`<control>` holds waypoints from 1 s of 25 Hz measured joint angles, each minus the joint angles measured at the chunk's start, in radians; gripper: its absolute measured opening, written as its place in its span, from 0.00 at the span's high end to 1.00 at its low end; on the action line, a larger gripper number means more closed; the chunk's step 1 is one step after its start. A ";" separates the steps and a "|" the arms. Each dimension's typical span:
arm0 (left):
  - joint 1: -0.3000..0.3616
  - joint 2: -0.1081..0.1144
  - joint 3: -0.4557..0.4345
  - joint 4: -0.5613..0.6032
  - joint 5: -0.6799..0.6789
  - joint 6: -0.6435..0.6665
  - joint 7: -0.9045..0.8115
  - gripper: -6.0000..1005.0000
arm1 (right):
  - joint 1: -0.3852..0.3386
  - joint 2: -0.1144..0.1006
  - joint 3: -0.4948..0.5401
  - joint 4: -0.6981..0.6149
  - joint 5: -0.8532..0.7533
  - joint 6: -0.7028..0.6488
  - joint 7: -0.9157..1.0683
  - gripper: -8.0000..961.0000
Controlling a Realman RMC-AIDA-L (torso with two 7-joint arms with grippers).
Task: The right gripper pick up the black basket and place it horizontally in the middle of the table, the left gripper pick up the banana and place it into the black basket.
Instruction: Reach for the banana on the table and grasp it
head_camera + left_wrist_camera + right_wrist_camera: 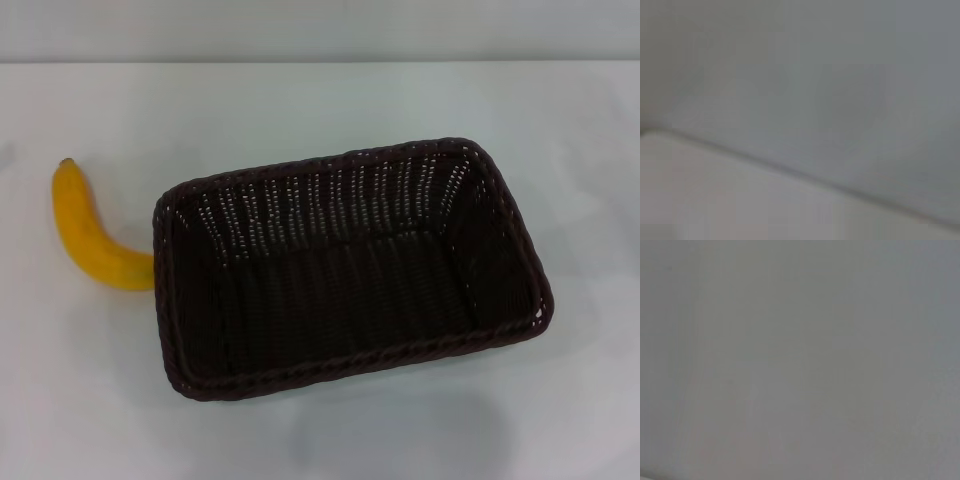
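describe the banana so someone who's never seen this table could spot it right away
Start at the white table, where a big black basket sits near the middle. Just off the basket's left end lies the banana, one end reaching the basket's rim, its dark stem tip pointing away from the robot. It is the only yellow, curved, smooth thing there, much smaller than the dark woven basket.

The basket point(350, 270) is set mid-bench point(320, 430); the banana point(92, 235) is laid touching its left end
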 joint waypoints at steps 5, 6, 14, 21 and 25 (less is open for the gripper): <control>-0.160 0.038 0.037 -0.136 0.249 -0.078 -0.075 0.13 | -0.025 0.002 0.031 0.018 0.063 0.039 -0.109 0.23; -0.202 0.041 0.039 -0.176 0.299 -0.089 -0.082 0.13 | -0.030 0.002 0.039 0.024 0.081 0.056 -0.134 0.20; -0.365 0.026 0.131 -0.477 0.478 -0.076 -0.172 0.13 | -0.034 0.002 0.237 0.105 0.119 0.193 -0.308 0.09; -0.390 -0.011 0.205 -0.579 0.578 -0.028 -0.306 0.13 | -0.033 0.002 0.282 0.119 0.136 0.209 -0.404 0.09; -0.386 -0.026 0.203 -0.622 0.578 0.009 -0.349 0.13 | -0.035 0.002 0.292 0.136 0.144 0.224 -0.428 0.09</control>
